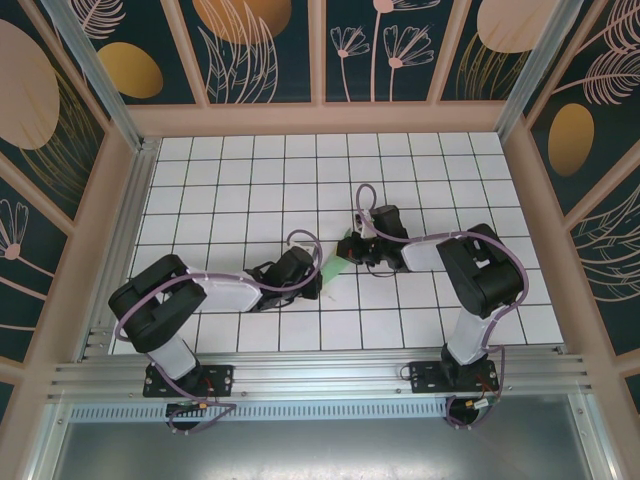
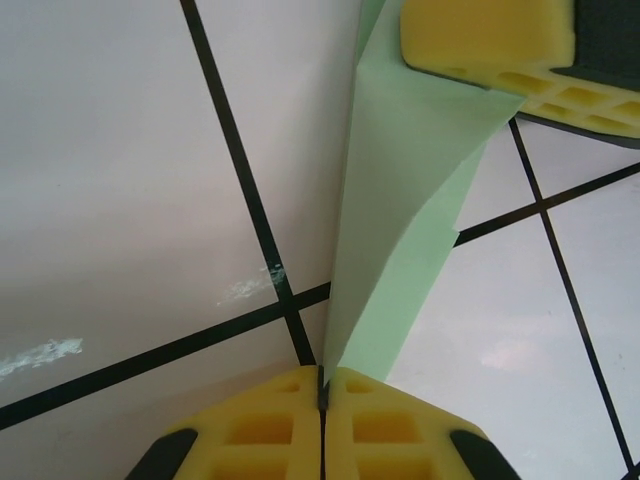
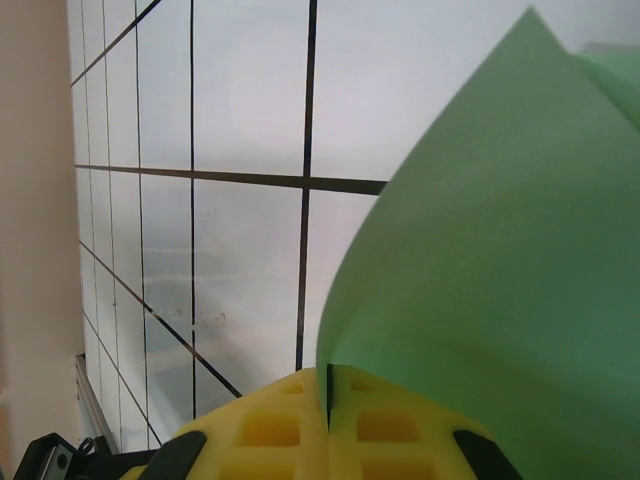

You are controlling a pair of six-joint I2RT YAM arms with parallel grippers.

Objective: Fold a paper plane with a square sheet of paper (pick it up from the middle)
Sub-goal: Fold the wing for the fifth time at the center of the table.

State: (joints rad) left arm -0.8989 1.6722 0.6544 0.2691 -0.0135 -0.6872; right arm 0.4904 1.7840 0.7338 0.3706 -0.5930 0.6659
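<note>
The paper plane [image 1: 336, 263] sits between our two grippers, over the white tiled table [image 1: 250, 180], a little right of the middle and in the nearer half. From above we see it as a slim, pale green sliver running from lower left to upper right and narrowing toward the left arm.

Our left gripper [image 1: 320, 282] is clenched on the lower left end. In the left wrist view the yellow foam pads [image 2: 270, 430] of the left gripper [image 2: 322, 385] meet with no gap, and the green paper [image 2: 400, 200] rises straight out of the seam between them as a folded strip with a sharp crease along its left edge. At the far end of that strip a yellow pad [image 2: 490, 35] of the other arm presses on the paper.

Our right gripper [image 1: 358, 248] is clamped on the upper right end. In the right wrist view the jaws of the right gripper [image 3: 328, 385] are pressed together, and a broad curved flap of the green paper [image 3: 500, 250] comes out of their seam and covers the right side of the view.

We cannot tell whether any edge of the paper touches the tiles.
</note>
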